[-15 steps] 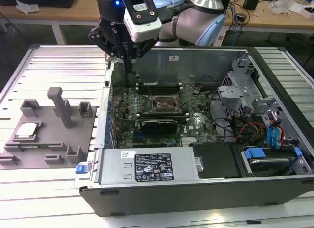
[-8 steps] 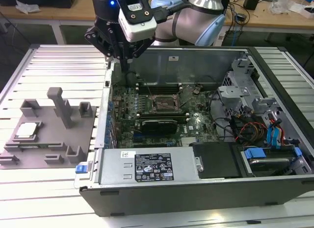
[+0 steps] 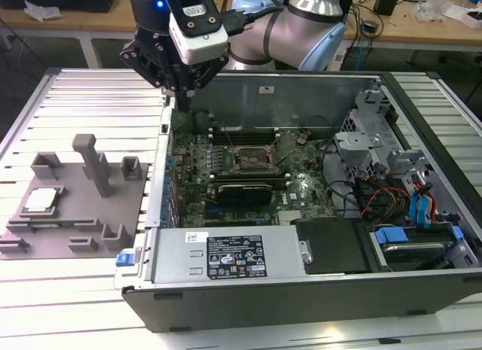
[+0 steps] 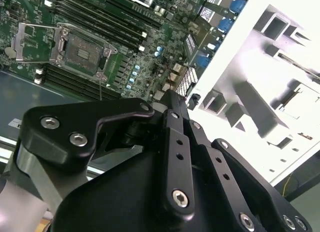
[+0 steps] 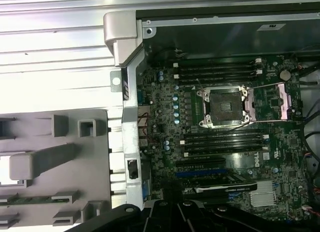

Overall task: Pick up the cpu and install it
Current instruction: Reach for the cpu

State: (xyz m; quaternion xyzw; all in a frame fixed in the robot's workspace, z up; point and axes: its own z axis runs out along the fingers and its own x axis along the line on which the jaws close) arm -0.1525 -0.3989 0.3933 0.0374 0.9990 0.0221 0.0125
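Open dark metal computer case on a ribbed aluminium table. Inside lies a green motherboard with a dark square socket, its metal frame swung open. A grey plastic tray with upright blocks sits just beside the case, at the exterior view's left.

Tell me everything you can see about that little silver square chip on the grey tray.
The cpu is a small, flat square with a pale silver, metal-looking top and a thin darker rim. It lies flat in a recess of the grey tray at the exterior view's left, outside the computer case. Only the tray touches it; the gripper is well apart.
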